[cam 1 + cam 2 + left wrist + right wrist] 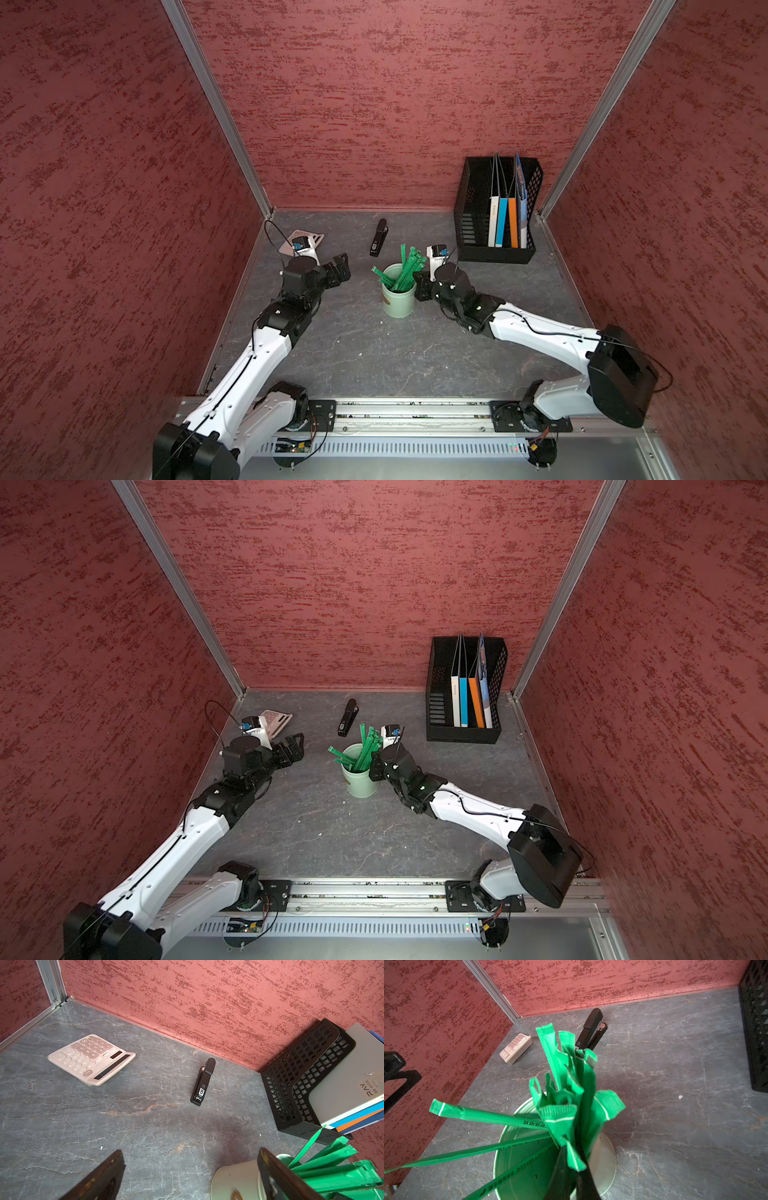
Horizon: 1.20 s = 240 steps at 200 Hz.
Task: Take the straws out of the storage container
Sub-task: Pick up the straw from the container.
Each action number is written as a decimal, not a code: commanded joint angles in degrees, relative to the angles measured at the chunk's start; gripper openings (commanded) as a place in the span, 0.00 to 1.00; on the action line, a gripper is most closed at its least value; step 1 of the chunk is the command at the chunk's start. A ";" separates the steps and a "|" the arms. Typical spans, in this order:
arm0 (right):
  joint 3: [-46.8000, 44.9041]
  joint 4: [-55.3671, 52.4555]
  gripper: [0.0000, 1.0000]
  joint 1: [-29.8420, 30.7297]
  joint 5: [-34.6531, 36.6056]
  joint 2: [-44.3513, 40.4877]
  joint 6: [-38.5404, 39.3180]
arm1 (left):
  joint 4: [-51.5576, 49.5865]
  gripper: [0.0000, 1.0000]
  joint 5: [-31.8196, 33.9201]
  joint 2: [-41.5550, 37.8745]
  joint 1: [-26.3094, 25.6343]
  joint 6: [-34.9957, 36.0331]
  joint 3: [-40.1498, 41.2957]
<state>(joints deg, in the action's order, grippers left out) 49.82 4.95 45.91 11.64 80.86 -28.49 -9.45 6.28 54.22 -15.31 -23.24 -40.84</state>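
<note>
The storage container [398,302] [360,786] is a pale mint cup standing mid-table in both top views, with bright green straws [405,268] [365,748] fanning out of it. My right gripper [420,284] [572,1154] sits at the cup's right rim. In the right wrist view its dark jaws are shut on a bunch of straws [566,1084] just above the cup [605,1159]. Two or three other straws lean loose toward the cup's left side. My left gripper [343,266] [190,1152] hangs open left of the cup [234,1176], holding nothing.
A black stapler [379,237] lies behind the cup. A pale calculator [91,1059] rests near the back left corner, partly hidden by my left wrist in the top views. A black mesh file rack [469,216] with folders stands at the back right. Red walls close three sides.
</note>
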 commanded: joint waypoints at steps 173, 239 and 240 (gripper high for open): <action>10.18 -19.95 0.00 -0.30 -2.20 -10.08 7.18 | 1.28 1.00 -0.65 -0.97 0.56 -0.67 0.06; 19.38 -27.83 0.00 -1.13 -2.57 -10.02 13.43 | 0.91 1.00 -0.24 -1.49 0.71 -0.17 0.08; 19.63 -28.08 0.00 -1.20 -2.62 -10.02 13.53 | 0.87 1.00 -0.19 -1.49 0.72 -0.15 0.11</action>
<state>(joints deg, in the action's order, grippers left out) 64.34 -18.46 45.71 9.37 71.90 -18.72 -9.37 6.07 53.78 -15.05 -23.70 -40.84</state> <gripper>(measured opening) 0.048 0.996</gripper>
